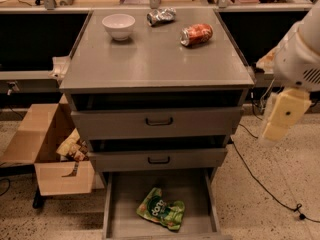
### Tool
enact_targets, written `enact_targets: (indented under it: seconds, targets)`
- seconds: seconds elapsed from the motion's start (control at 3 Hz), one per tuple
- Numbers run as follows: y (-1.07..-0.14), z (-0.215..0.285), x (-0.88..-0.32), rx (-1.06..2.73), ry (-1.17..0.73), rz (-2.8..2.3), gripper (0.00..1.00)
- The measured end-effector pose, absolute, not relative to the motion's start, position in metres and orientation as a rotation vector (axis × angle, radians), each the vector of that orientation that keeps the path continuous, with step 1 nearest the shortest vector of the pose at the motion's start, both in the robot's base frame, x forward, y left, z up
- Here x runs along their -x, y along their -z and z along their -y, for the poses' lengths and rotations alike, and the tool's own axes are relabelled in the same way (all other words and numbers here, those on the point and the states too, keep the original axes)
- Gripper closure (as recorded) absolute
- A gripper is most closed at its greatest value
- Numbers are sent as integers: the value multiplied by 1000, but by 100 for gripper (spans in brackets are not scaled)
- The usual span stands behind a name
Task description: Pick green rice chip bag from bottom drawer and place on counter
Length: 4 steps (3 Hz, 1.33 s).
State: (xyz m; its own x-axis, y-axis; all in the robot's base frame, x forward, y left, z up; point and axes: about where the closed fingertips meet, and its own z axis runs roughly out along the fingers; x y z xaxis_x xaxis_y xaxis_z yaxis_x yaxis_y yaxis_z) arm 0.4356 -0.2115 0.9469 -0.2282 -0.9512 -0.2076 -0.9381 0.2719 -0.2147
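The green rice chip bag (161,209) lies flat in the middle of the open bottom drawer (125,194), near its front. The grey counter (150,59) is the top of the cabinet above it. My gripper (281,120), a cream-coloured piece hanging from the white arm, is at the right of the cabinet. It is level with the upper drawers, well above and to the right of the bag, and nothing shows in it.
On the counter stand a white bowl (118,25), a crumpled silver can (161,16) and a red-orange can (196,34) on its side. The two upper drawers (159,121) stick out slightly. An open cardboard box (45,154) stands left; a black cable (265,184) crosses the floor right.
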Motion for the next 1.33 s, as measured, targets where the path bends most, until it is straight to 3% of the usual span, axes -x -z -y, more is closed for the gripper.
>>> enact_targets:
  seconds: [0.67, 1.0, 1.33]
  targets:
    - [-814, 178, -413, 1748, -119, -2241, 0]
    - [-703, 162, -383, 1688, -294, -2305, 0]
    - [-703, 162, -383, 1688, -294, -2305, 0]
